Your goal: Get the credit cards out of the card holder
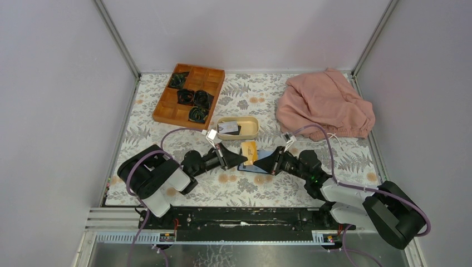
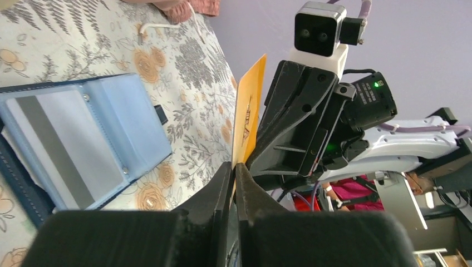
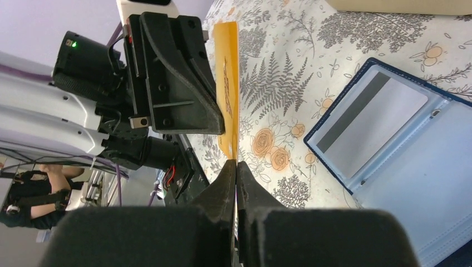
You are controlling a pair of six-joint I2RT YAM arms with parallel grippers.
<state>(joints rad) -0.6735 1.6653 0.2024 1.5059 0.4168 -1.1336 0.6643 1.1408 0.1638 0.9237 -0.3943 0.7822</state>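
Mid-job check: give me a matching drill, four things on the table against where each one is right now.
1 orange card
2 striped grey card
3 pink cloth
4 beige dish

A far right corner of the table
B in the card holder pocket
C pinched between left gripper and right gripper
D just beyond the card holder

Pairs: 1-C; 2-B; 3-A; 4-D

Bright, even, diffuse light gives only faint shadows. In the wrist views the left gripper (image 2: 234,167) and right gripper (image 3: 236,164) blur close-up.
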